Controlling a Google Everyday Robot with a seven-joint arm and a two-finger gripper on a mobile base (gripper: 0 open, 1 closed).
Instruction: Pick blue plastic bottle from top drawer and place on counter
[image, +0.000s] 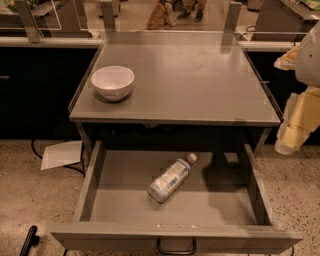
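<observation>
Gripper (292, 132): it is hanging at the right edge of the view, just beside the right rim of the counter (190, 80) and well apart from the bottle. It is touching neither counter nor drawer.
Gripper opening: it is spread fully open. Nothing is showing in its hold.
Blue plastic bottle (170, 180): it is lying on its side on the bottom of the open top drawer (90, 185), near the middle. Its white cap is pointing to the back right, and it is touching no wall.
Step in hand: by my judgement you are only beginning the reach, with the bottle not yet picked.
Approach: you should be coming leftward and then down from above, clearing the counter's front edge and the drawer's right wall.
Grasp: you should be closing across the labelled body, crosswise to its length, because a round bottle is likely to roll if it is nudged from one side.
Placement: a white bowl (112, 82) is sitting at the counter's front left, so you should be aiming for the bare middle or right.
</observation>
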